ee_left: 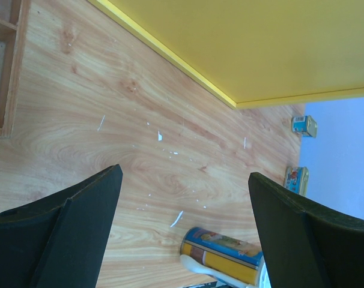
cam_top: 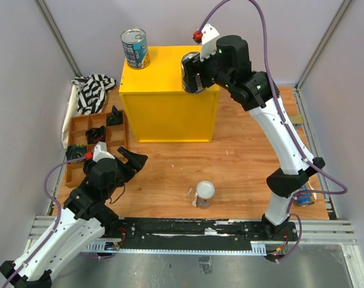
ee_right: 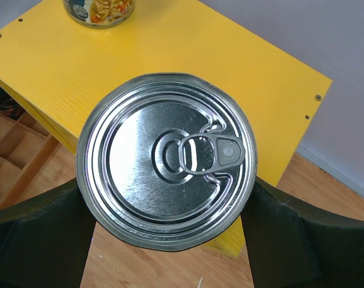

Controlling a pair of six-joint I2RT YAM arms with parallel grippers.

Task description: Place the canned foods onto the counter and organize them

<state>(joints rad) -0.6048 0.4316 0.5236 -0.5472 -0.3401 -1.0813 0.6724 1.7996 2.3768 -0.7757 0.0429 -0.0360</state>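
- Up top, the right gripper [cam_top: 193, 73] was clamped on a wide silver-topped can [ee_right: 167, 159] with a ring pull, over the yellow counter's [cam_top: 170, 114] near right edge.
- A blue-labelled can [cam_top: 134, 48] stood on the counter's far left corner.
- The left gripper [cam_top: 131, 162] hovered low, jaws apart, empty.
- A slim white-lidded can [cam_top: 204, 194] sat on the wooden table [cam_top: 242, 162].

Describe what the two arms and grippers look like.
Both the left arm and right arm have white shells with black joints. The left gripper and right gripper have black fingers. Purple cables loop along each; white wrist mounts carry red caps.
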